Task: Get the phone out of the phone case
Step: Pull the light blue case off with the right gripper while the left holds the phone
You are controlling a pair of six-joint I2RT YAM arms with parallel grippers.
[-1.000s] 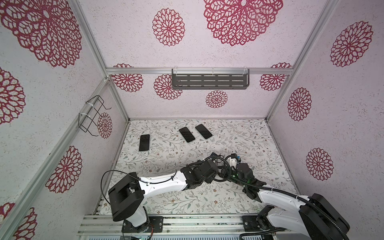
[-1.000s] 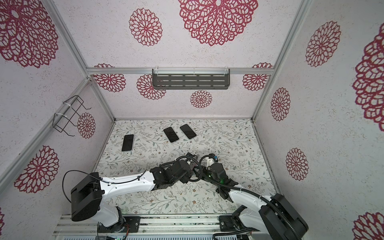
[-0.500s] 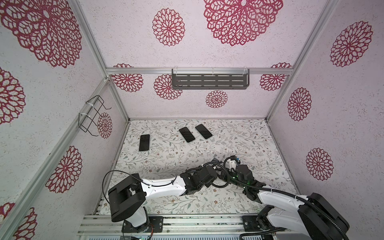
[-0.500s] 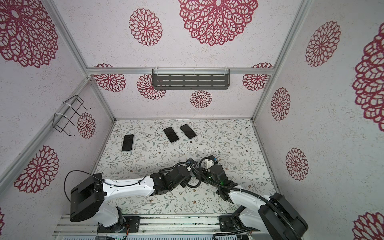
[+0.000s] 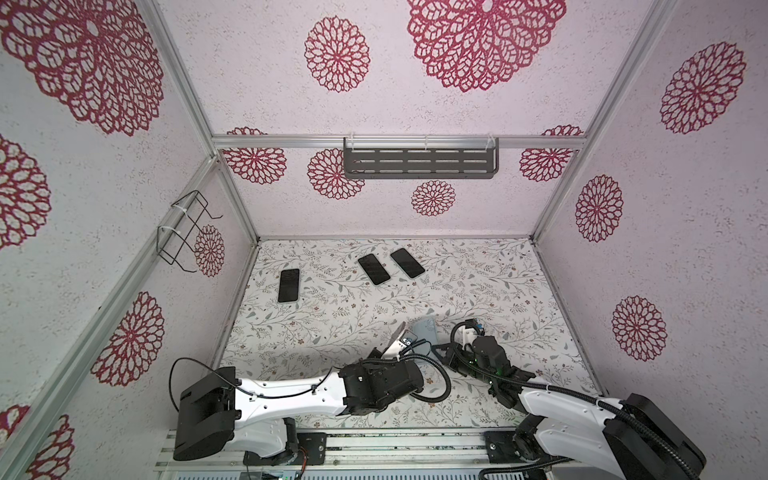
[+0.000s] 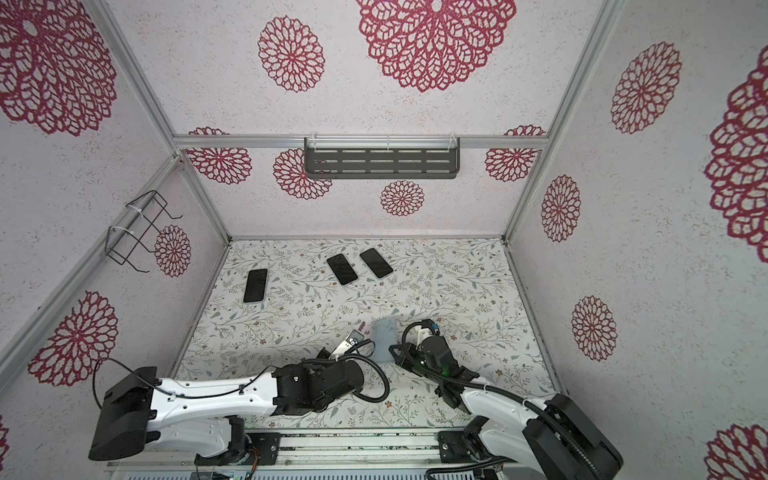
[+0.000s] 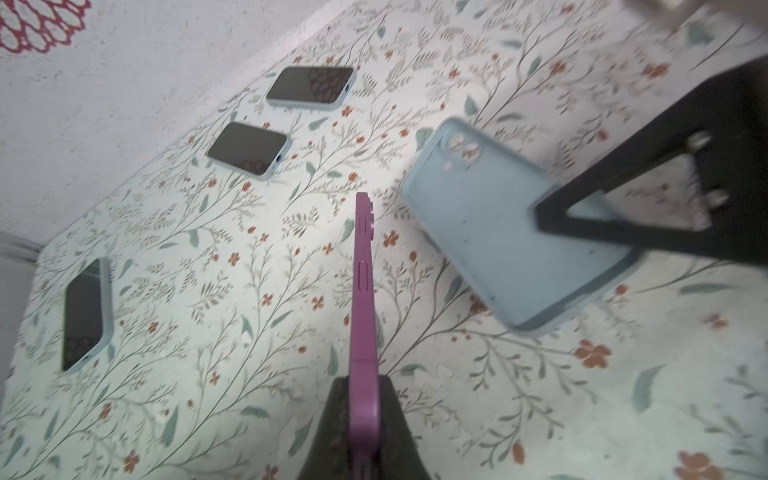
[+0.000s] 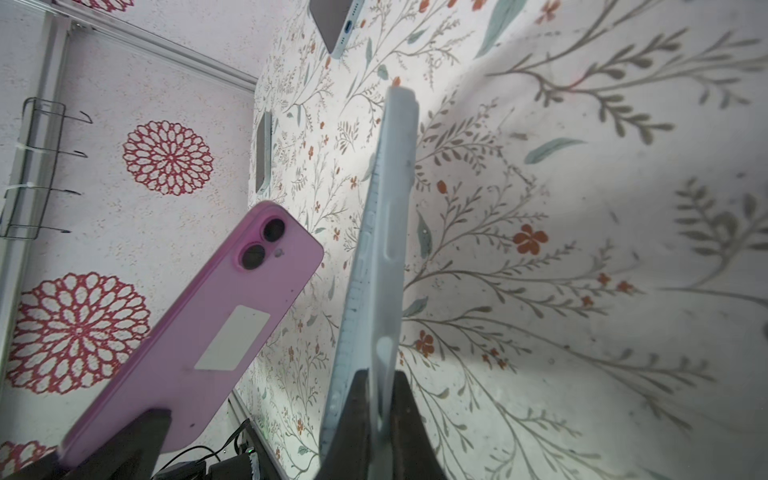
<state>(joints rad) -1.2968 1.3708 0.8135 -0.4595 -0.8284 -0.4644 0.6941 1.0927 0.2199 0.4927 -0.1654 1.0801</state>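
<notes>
The phone (image 8: 199, 324) shows a smooth pink back with a satin sheen, glossy dark lenses and a matt white, paper-like sticker (image 8: 232, 337). The left gripper (image 7: 364, 382) pinching it has fingers (image 7: 328, 428) of grainy matt black plastic. Just beside it, the phone case (image 7: 498, 232) looks like soft, matt pale-blue plastic, dust-specked inside. Beneath the case the table (image 5: 332, 316) wears a matt floral print. Well beyond the case, another phone (image 5: 374, 269) flashes a glossy black screen, and a grey perforated metal shelf (image 5: 419, 164) hangs on a rough, grainy wall (image 5: 374, 216).
</notes>
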